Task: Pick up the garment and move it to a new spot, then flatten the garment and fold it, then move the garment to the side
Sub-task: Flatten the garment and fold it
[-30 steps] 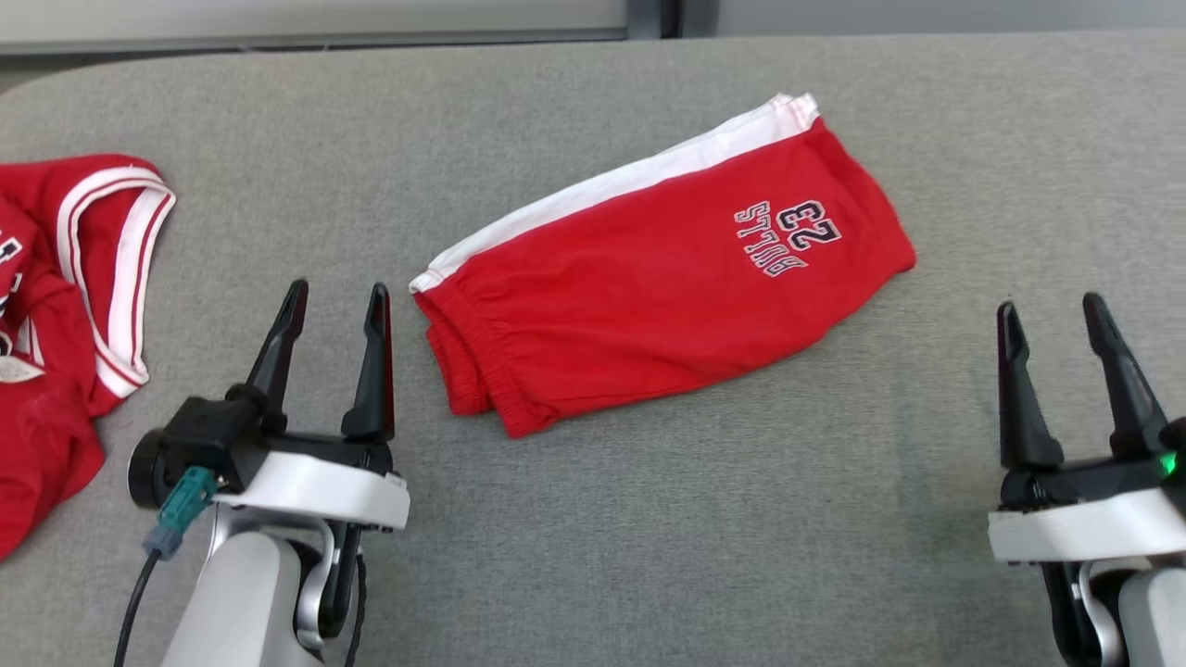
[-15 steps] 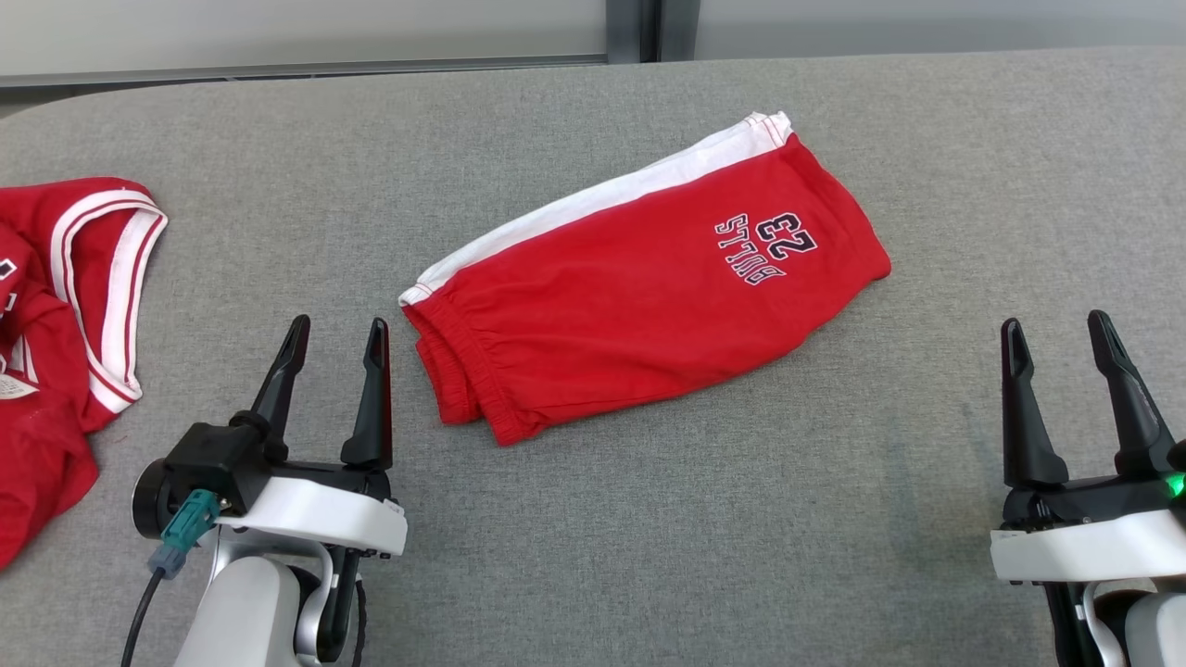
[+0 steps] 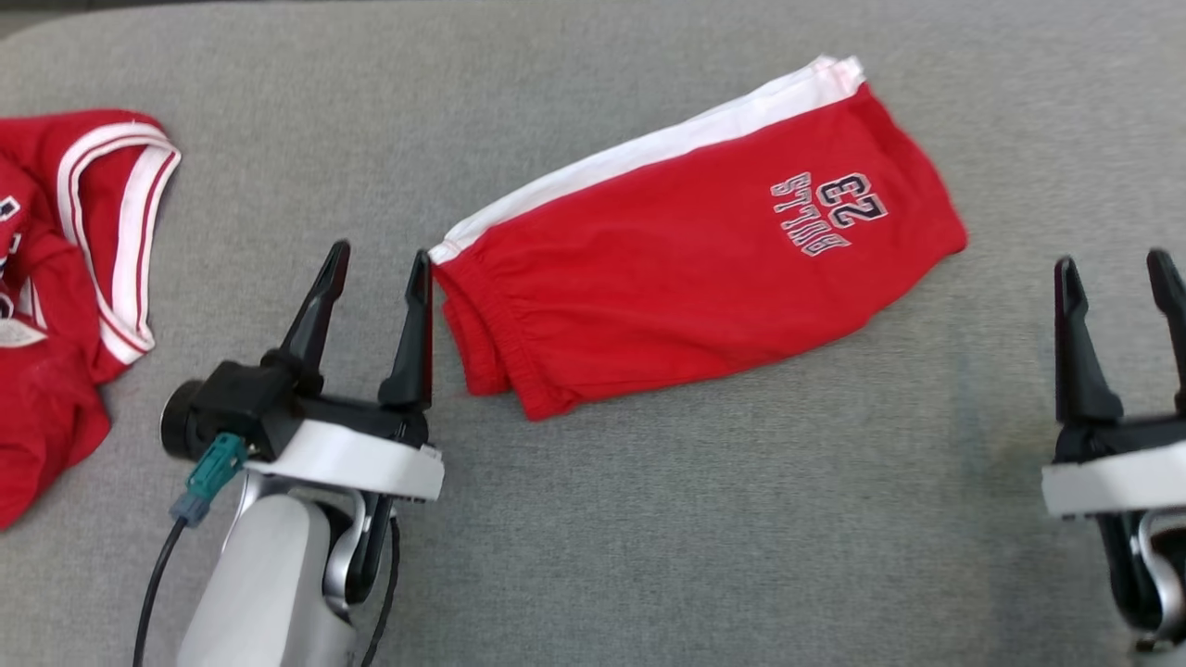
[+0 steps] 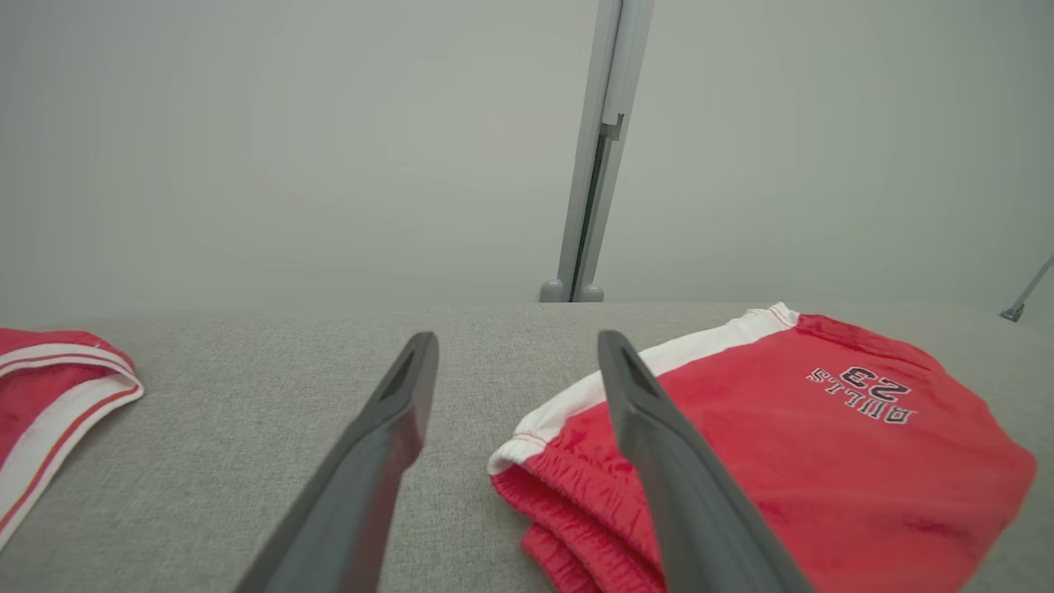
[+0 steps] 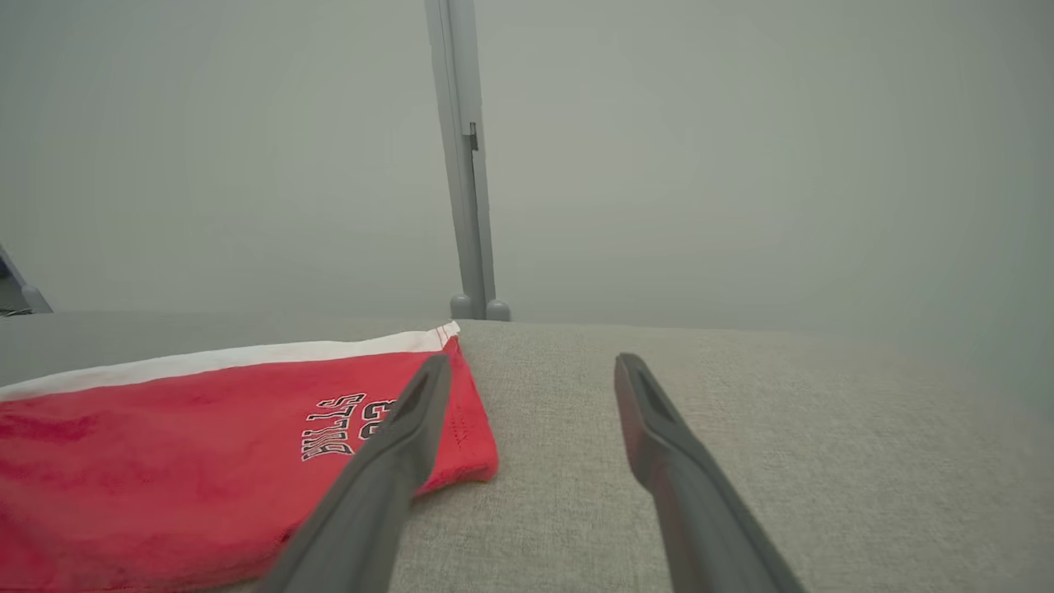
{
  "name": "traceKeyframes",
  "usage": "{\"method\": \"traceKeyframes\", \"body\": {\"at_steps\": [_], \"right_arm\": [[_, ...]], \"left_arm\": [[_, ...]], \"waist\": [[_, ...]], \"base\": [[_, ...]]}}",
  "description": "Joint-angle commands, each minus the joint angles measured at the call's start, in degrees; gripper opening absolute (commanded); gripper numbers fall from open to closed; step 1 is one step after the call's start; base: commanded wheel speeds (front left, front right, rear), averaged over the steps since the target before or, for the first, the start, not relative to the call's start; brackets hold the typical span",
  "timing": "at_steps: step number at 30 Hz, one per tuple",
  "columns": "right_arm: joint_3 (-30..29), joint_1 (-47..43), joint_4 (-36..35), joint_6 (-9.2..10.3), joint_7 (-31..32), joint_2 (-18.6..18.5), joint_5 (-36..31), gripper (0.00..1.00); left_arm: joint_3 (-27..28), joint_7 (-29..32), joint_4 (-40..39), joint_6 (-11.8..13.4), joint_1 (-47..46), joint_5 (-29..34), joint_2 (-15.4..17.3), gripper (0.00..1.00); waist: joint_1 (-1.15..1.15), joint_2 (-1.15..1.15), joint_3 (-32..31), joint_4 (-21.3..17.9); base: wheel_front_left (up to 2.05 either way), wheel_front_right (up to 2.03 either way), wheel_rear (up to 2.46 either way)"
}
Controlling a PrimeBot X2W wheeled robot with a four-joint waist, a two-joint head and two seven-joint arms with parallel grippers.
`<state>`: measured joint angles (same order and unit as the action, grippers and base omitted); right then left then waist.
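The garment, a pair of red shorts (image 3: 695, 250) with a white side stripe and "BULLS 23" print, lies folded flat on the grey table (image 3: 649, 537), slanting up to the right. My left gripper (image 3: 382, 250) stands open just left of the elastic waistband end, its right finger almost at the white corner. In the left wrist view the shorts (image 4: 782, 461) lie right of my open left gripper (image 4: 517, 338). My right gripper (image 3: 1112, 259) is open, apart from the leg hem. In the right wrist view the shorts (image 5: 165, 445) lie left of the right gripper (image 5: 533, 359).
A second red garment with white trim, a jersey (image 3: 65, 278), lies crumpled at the table's left edge and also appears as the jersey (image 4: 49, 387) in the left wrist view. A grey upright post (image 4: 597, 148) stands behind the table's far edge.
The head camera has shifted, so the whole picture moved. The left gripper now stands a little closer to the waistband end. The shorts lie as before and both grippers stay open.
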<state>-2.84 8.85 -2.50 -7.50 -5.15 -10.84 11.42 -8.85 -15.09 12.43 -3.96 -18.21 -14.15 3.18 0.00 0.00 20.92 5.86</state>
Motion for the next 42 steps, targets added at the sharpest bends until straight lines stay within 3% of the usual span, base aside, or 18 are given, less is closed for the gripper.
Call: {"method": "traceKeyframes", "body": {"at_steps": [1,10,17,18,19,20,28,36,42], "right_arm": [[0.2,1.9,0.5,0.02,0.9,-1.0,0.1,1.0],[6.4,16.1,12.9,0.03,9.1,-8.4,3.8,1.0],[9.4,20.3,21.2,0.03,11.3,-9.3,5.8,1.0],[9.9,20.5,21.9,0.03,11.8,-9.2,6.2,0.47],[10.4,20.8,22.1,0.03,11.9,-9.1,6.5,0.28],[10.6,20.9,22.3,0.03,12.0,-9.0,6.9,0.0],[10.3,15.9,19.3,0.03,8.1,-6.6,7.2,0.0],[3.0,1.4,13.0,0.03,4.1,-1.4,6.8,0.0],[-0.3,-2.5,11.2,0.03,4.1,0.5,6.7,0.0]], "left_arm": [[-0.3,-0.1,-0.5,-0.1,-1.5,-0.1,0.2,1.0],[-4.3,-0.1,-1.3,0.6,-5.9,-3.1,-0.2,1.0],[-5.7,-0.1,-1.5,2.0,-6.4,-4.7,-0.2,1.0],[-5.7,-0.1,-1.6,2.0,-6.5,-4.6,-0.2,1.0],[-5.7,-0.1,-1.5,2.1,-6.5,-4.5,-0.2,1.0],[-5.6,-0.1,-1.5,2.2,-6.6,-4.2,-0.2,1.0],[-3.6,-0.1,-0.6,1.8,-4.3,-1.9,-0.1,1.0],[-1.8,-0.1,0.4,1.0,-0.7,-0.4,0.0,1.0],[-1.3,-0.1,0.6,0.6,1.3,0.2,0.1,1.0]], "waist": [[0.0,0.0,3.2,2.5],[0.0,0.0,8.7,7.1],[0.0,0.0,9.1,7.6],[0.0,0.0,9.1,7.5],[0.0,0.0,9.1,7.4],[0.0,0.0,9.0,7.2],[0.0,0.0,5.8,4.2],[0.0,0.0,0.5,1.6],[0.0,0.0,-0.9,0.8]], "base": [[0.0,0.0,0.0],[0.0,0.0,0.0],[0.0,0.0,0.0],[0.0,0.0,0.0],[0.0,0.0,0.0],[0.0,0.0,0.0],[0.0,0.0,0.0],[0.0,0.0,0.0],[0.0,0.0,0.0]]}}
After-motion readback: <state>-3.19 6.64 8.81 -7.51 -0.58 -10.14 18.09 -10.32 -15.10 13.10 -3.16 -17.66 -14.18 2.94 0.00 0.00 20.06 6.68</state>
